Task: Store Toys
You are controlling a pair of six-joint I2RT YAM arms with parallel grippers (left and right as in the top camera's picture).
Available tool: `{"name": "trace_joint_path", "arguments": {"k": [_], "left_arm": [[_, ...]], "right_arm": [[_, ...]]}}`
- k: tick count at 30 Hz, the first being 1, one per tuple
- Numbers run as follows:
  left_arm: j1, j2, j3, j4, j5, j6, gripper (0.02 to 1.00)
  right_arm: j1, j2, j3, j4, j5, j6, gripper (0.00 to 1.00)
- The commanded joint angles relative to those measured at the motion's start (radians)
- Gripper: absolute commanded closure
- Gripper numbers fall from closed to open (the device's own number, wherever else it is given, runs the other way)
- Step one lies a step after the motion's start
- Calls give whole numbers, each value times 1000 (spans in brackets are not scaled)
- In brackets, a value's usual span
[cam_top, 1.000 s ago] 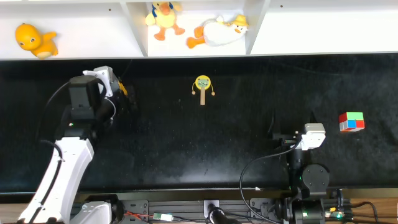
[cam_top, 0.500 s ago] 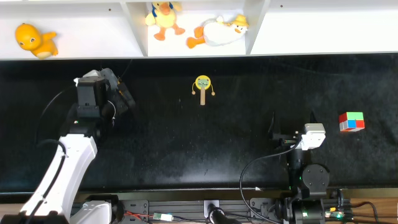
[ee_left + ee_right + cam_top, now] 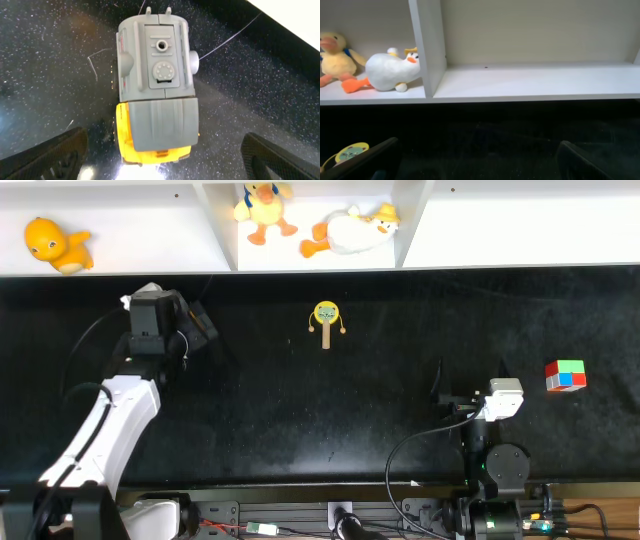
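Note:
A grey and yellow toy vehicle point(image 3: 156, 85) lies on the black table, seen from straight above in the left wrist view. My left gripper point(image 3: 162, 150) hangs over it, open, with one finger on each side of the toy's yellow end and not touching it. From above, the left gripper point(image 3: 198, 328) is at the table's back left, near the shelf, and it covers the toy. My right gripper point(image 3: 470, 385) rests open at the front right with nothing between its fingers point(image 3: 362, 160).
A yellow hand drum point(image 3: 325, 315) lies at the back centre and a coloured cube point(image 3: 565, 375) at the right. The white shelf point(image 3: 500, 230) along the back holds a yellow duck point(image 3: 58, 245), a yellow plush duck point(image 3: 265, 208) and a white plush duck point(image 3: 350, 230).
My left arm has shifted a little toward the shelf and to the right, bringing its gripper over the toy vehicle. The right arm has stayed still.

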Motion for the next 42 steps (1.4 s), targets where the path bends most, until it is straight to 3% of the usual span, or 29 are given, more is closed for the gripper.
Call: {"name": "trace_joint_path", "arguments": {"k": [1,12,24,34,42], "left_arm": [[-7,33,27,33,-35,-17,18],[-7,83,27,66,-82,-7,27],[-7,83,27,103,-87,28,242],[-7,80,27,47,-85,47,551],[-7,8,27,-32,-87,110,619]], "right_arm": [[-1,-10,-14,5,-7,7,5],[-1,-10,-14,5,-7,7,7],[-1,-10,-14,5,-7,7,5],[-1,-10,-14,5,-7,7,5],[-1,-10,-14,5,-7,7,5]]}}
